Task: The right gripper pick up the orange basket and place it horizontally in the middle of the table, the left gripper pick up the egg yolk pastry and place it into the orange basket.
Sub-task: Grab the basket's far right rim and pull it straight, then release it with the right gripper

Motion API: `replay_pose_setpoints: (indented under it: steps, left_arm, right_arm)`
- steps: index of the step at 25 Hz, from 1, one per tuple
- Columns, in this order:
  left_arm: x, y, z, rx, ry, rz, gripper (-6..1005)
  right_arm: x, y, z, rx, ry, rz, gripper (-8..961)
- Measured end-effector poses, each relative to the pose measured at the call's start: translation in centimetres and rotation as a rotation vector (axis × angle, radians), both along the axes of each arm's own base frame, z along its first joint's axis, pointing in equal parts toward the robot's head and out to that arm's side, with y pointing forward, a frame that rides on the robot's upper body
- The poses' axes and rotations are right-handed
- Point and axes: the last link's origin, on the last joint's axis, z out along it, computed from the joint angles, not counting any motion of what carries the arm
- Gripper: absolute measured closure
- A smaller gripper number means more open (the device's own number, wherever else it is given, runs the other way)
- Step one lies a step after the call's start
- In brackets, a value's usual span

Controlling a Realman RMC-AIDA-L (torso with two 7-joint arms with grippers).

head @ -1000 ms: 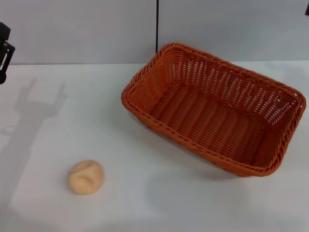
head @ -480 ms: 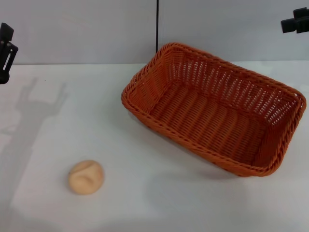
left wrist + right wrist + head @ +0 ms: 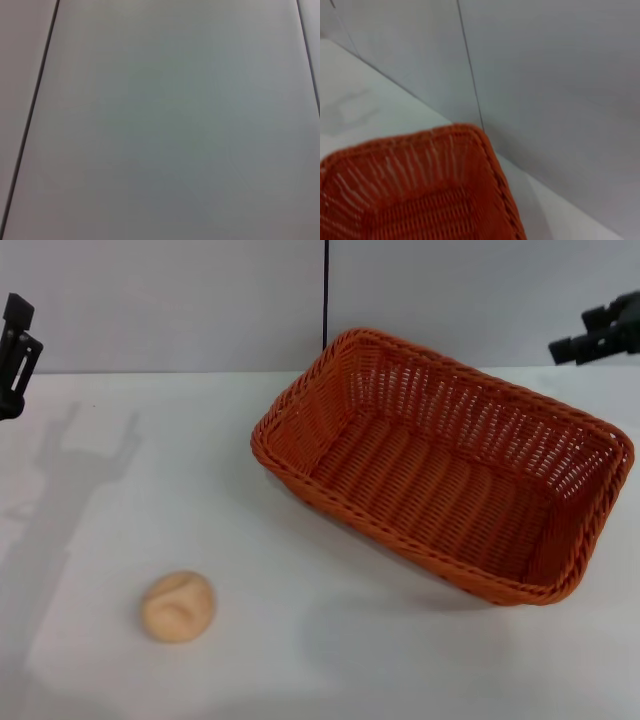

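Pastry [image 3: 178, 606]: lies alone on the near left of the table [image 3: 120, 500], well apart from the basket.
Basket [image 3: 447, 466]: sits askew on the right half, open side up, nothing inside; its far corner lies near the wall [image 3: 545, 75].
Left gripper [image 3: 14, 358]: at the far left edge, above the table, holding nothing; fingers open.
Right gripper [image 3: 600, 332]: at the far right edge, above the basket's far end, not touching it; fingers open.
Wall: grey panels with a dark seam [image 3: 325, 290] behind the basket.
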Motion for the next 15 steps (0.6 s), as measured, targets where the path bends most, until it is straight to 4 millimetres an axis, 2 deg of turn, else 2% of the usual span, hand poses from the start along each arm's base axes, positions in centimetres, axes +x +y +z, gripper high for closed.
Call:
replay_pose_setpoints:
  steps: [7,15]
  left_arm:
    - [-0.1,-0.1,-0.2,-0.009,-0.008,0.006,201]
    - [-0.1,-0.2,-0.3,-0.014,-0.009,0.009,201]
  right_arm:
    - [1.0,0.1,-3.3,-0.034,-0.120,-0.044,204]
    - [1.4,0.0,-4.9,-0.072,-0.114,-0.074,204]
